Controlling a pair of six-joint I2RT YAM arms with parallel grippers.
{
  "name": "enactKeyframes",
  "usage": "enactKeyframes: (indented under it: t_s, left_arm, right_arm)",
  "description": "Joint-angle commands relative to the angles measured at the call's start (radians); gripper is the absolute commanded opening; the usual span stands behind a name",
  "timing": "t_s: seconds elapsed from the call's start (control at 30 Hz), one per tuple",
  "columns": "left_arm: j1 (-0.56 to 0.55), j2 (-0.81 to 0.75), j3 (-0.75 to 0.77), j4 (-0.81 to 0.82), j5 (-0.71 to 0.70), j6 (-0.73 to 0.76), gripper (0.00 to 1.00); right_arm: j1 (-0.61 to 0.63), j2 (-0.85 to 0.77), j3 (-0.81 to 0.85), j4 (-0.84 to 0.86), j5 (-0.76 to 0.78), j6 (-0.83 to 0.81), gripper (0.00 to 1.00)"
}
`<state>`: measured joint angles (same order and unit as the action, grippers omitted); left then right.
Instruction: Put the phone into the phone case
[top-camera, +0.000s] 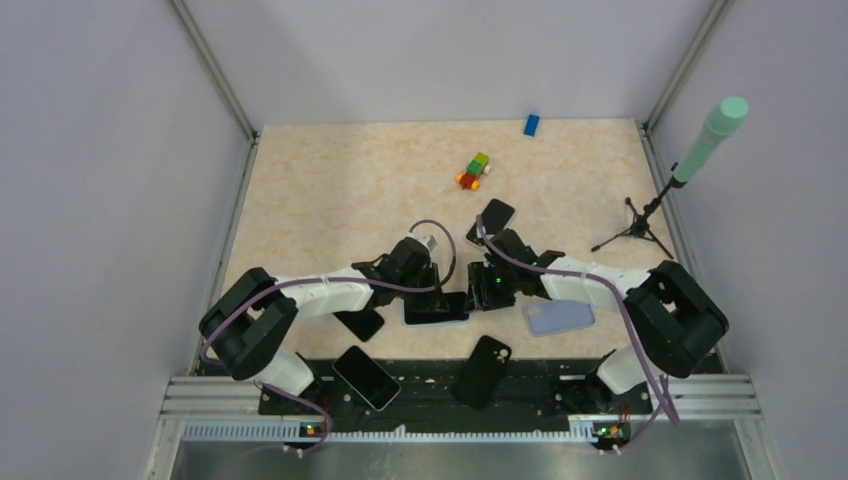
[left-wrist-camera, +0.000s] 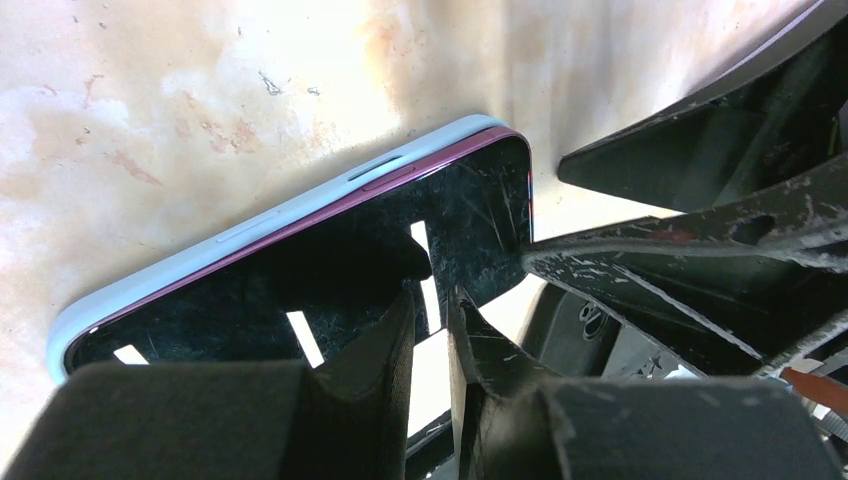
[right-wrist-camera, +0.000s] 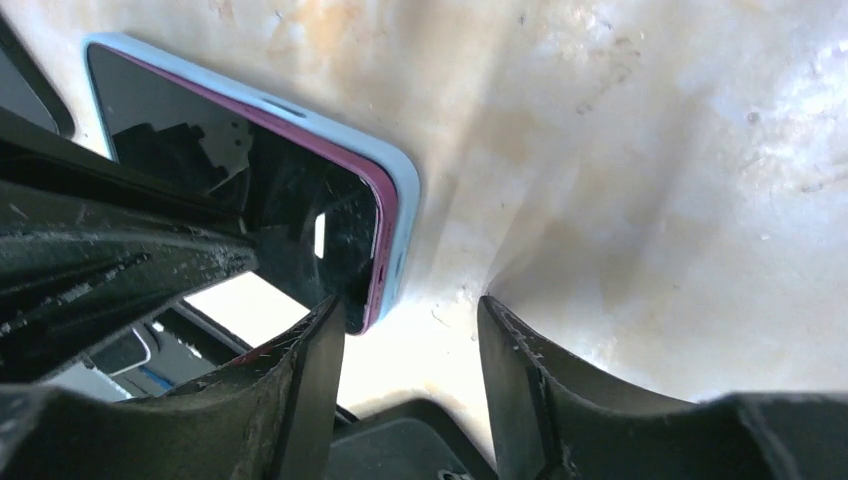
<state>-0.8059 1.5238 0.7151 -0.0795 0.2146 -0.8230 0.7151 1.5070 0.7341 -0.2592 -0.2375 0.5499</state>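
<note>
Pressing home looks like the step in hand. The magenta-edged phone (left-wrist-camera: 330, 270) lies screen up in the light-blue phone case (right-wrist-camera: 403, 215), directly beneath the left gripper (left-wrist-camera: 432, 300), whose fingers sit almost together with nothing between them. The right gripper (right-wrist-camera: 412, 305) is spread and empty, the phone's corner just beside one finger. The edge away from the left gripper seems proud of the case lip. An off-centre push could lever the phone out or skid both across the table (top-camera: 350, 180).
</note>
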Motion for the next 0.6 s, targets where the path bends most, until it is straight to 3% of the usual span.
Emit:
enactKeyframes:
  t_s: [0.0,0.3,0.57]
  left_arm:
    - [-0.006,0.012,-0.003,-0.086,-0.069,0.017,0.21]
    - [-0.018,0.022,0.014,-0.083,-0.06,0.028,0.21]
    - [-0.04,0.032,0.027,-0.072,-0.045,0.048,0.21]
  right_arm:
    - [-0.028,-0.054,-0.045,-0.059,0.011,0.005,0.53]
    - [-0.171,-0.057,-0.205,0.217,-0.301,0.093,0.56]
    - [-0.185,0.066,-0.22,0.323,-0.355,0.106,0.49]
